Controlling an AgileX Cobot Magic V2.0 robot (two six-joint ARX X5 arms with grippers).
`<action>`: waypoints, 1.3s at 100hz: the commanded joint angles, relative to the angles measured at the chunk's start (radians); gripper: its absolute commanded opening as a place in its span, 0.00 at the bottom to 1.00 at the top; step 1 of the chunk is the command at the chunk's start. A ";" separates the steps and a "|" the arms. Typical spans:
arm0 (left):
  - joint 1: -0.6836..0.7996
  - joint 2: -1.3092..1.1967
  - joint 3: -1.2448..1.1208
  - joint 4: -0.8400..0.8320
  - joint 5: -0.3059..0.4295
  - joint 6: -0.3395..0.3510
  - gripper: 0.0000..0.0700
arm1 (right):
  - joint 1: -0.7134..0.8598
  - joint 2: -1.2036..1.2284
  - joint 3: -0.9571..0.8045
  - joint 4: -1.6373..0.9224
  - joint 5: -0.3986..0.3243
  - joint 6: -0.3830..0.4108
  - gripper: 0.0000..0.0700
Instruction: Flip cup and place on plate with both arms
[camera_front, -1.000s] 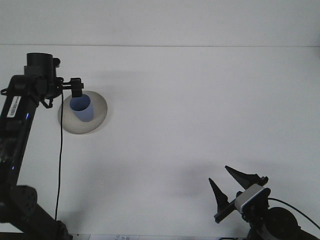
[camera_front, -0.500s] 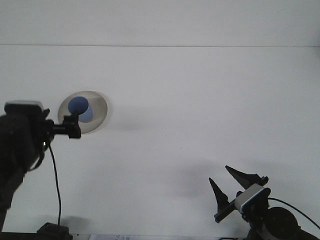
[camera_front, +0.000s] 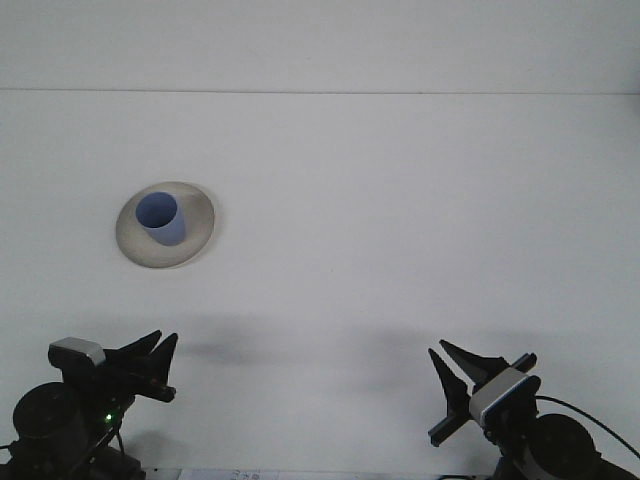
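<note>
A blue cup (camera_front: 162, 219) stands upright, mouth up, on a pale grey plate (camera_front: 198, 237) at the left of the white table. My left gripper (camera_front: 155, 351) is low at the front left, well away from the plate, its dark fingers apart with nothing between them. My right gripper (camera_front: 452, 362) rests at the front right, also open and empty.
The white table (camera_front: 400, 220) runs back to a pale wall (camera_front: 320, 40). Both arm bases sit at the near edge, left (camera_front: 55, 430) and right (camera_front: 545, 445).
My left arm has drawn back from the cup on the plate and come down to the front left corner. The cup stays on the plate. The right arm barely moved.
</note>
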 joint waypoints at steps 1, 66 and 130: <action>-0.005 0.000 0.011 0.021 0.002 -0.003 0.01 | 0.010 0.003 0.008 0.011 0.000 0.010 0.01; -0.005 -0.004 0.012 0.025 0.002 0.004 0.02 | 0.010 0.003 0.008 0.011 0.000 0.014 0.01; 0.293 -0.261 -0.603 0.599 -0.175 0.474 0.02 | 0.010 0.003 0.008 0.011 0.000 0.014 0.01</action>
